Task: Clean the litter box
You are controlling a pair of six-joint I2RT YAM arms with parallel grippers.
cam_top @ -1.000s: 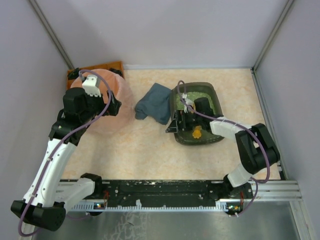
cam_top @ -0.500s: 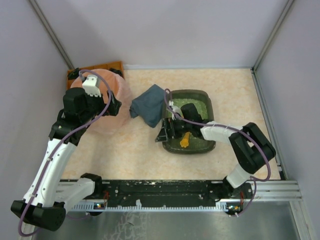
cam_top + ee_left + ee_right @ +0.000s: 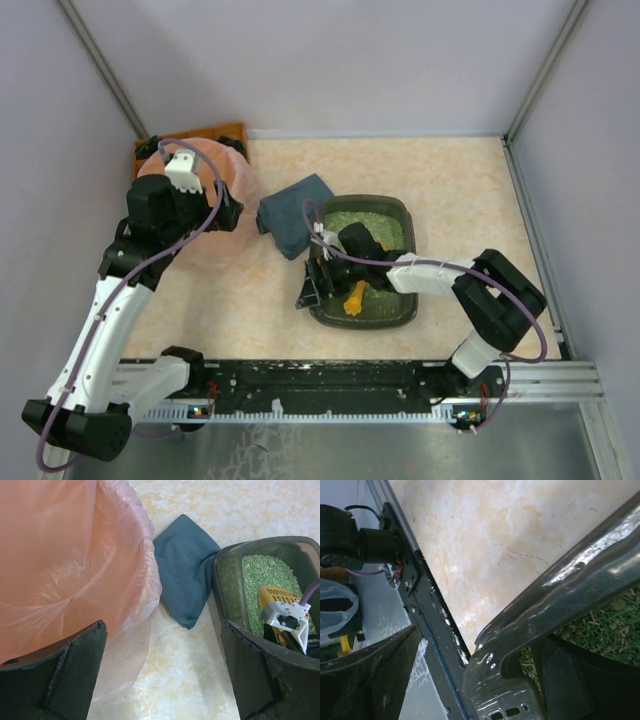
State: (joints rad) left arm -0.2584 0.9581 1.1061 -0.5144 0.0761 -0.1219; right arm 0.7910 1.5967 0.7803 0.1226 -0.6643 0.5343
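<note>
The litter box [image 3: 372, 320], a dark grey-green tray of green granules, sits right of centre with a yellow scoop [image 3: 353, 298] lying in it. My right gripper [image 3: 314, 285] is open and straddles the box's near-left corner. In the right wrist view [image 3: 470, 680] one finger [image 3: 570, 680] is inside against the wall, the other [image 3: 370, 675] is outside, apart from the rim [image 3: 570, 580]. My left gripper [image 3: 222, 212] is open and empty above the pink bucket's edge. Its wrist view [image 3: 165, 680] shows the box [image 3: 220, 590] and scoop [image 3: 277, 597] to the right.
A pink bucket [image 3: 240, 185] lined with a plastic bag stands at the left, in front of an orange-brown tray [image 3: 200, 135]. A folded blue cloth [image 3: 293, 215] lies between the bucket and the box, touching the box's far-left corner. The black base rail [image 3: 420, 605] is close to the box's near corner.
The litter box has slid left and toward the near edge with my right gripper hooked over its rim. The blue cloth has been pushed left. The left arm has not moved.
</note>
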